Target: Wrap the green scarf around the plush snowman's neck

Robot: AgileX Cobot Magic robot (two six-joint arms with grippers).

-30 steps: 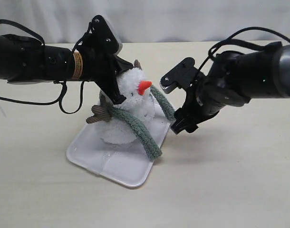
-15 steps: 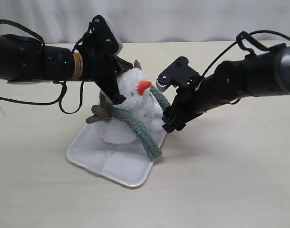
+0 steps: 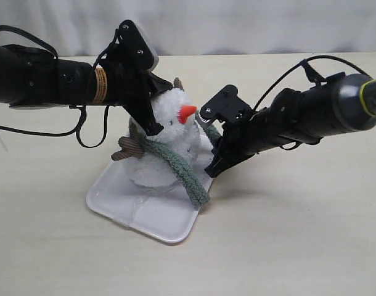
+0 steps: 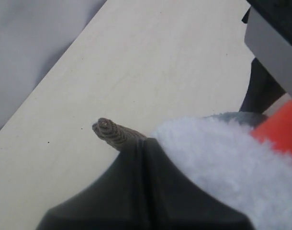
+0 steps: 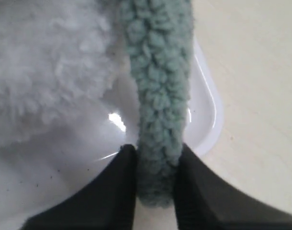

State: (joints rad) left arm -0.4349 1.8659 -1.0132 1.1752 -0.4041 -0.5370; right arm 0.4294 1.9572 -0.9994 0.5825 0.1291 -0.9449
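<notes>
The plush snowman (image 3: 166,126) stands on a flat white tray (image 3: 157,216), orange nose (image 3: 187,113) facing right. The green scarf (image 3: 179,166) circles its neck; one end hangs down the front onto the tray. The other end runs down the right side into my right gripper (image 3: 211,165). In the right wrist view, the right gripper (image 5: 155,152) is shut on that scarf (image 5: 160,72) end, beside the white body (image 5: 45,67). My left gripper (image 3: 152,126) sits shut against the back of the head. Its jaws (image 4: 143,141) are pressed together against fur (image 4: 222,158); nothing shows between them.
A brown twig arm (image 3: 127,147) sticks out on the snowman's left, and another (image 4: 112,133) pokes past the left jaws. The tray rim (image 5: 203,120) lies just under the right fingers. Pale tabletop surrounds the tray; a grey backdrop closes the far edge.
My right arm has swung left and down toward the snowman, and its jaws now sit around the scarf end at the tray's right edge. Left arm and snowman have not moved.
</notes>
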